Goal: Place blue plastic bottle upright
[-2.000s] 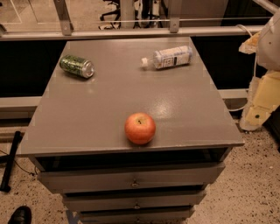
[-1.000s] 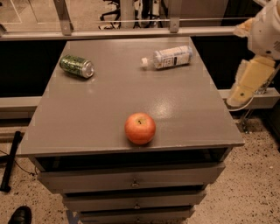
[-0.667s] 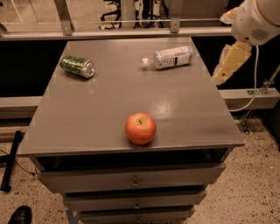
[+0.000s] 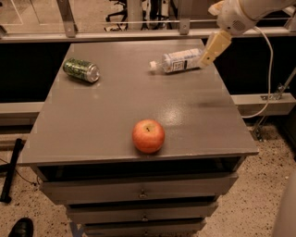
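We see the blue plastic bottle (image 4: pixel 179 60) lying on its side in the upper right part of the worktop (image 4: pixel 111 106), its white cap pointing left and its base towards the right edge. The gripper (image 4: pixel 207 55) hangs at the upper right of the frame, slanting down towards the bottle's base end (it is open; we cannot tell whether it touches the bottle). The white arm (image 4: pixel 245 13) reaches in from the top right corner. A green can (image 4: pixel 81 70) lies on its side at the upper left of the worktop, well apart from the bottle. A red apple (image 4: pixel 148 136) stands near the front edge, lower centre. Drawers (image 4: pixel 138 190) show beneath the worktop.
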{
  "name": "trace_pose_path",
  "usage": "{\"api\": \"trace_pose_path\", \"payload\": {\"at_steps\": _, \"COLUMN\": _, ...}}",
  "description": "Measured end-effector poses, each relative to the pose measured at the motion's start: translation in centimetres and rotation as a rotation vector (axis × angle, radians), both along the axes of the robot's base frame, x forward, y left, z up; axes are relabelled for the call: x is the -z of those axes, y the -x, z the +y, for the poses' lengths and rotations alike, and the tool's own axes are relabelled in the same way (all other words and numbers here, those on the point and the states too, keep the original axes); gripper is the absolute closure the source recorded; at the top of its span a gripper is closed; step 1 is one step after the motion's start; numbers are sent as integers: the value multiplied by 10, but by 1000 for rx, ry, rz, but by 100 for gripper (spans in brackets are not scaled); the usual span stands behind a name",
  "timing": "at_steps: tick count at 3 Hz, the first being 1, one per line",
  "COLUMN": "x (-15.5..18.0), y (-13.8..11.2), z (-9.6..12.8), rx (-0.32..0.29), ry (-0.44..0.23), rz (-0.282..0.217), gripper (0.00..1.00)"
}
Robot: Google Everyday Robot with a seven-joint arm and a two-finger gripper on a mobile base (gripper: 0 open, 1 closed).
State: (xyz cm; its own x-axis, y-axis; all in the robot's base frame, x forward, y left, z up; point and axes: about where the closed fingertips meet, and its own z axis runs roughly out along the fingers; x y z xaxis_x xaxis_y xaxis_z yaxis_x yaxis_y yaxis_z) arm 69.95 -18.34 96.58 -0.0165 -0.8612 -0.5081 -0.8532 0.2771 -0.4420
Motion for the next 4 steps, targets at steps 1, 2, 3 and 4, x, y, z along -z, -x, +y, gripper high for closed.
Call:
{"api": "trace_pose_path", "payload": {"at_steps": 1, "x": 17, "y": -40, "z": 17, "rx": -25, "ry": -66, "rz": 13, "gripper": 0}}
{"api": "trace_pose_path", "payload": {"at_steps": 2, "x": 40, "y": -67, "z": 35, "rx": -44, "ry": -82, "rz": 47, "gripper": 0}}
{"api": "trace_pose_path", "payload": {"at_steps": 3, "x": 66, "y": -82, "z": 48, "rx": -60, "ry": -52, "rz": 90, "gripper": 0}}
{"api": "trace_pose_path", "payload": {"at_steps": 4, "x": 89, "y": -90, "z": 58, "rx": -78, "ry": -4, "rz": 129, "gripper": 0}}
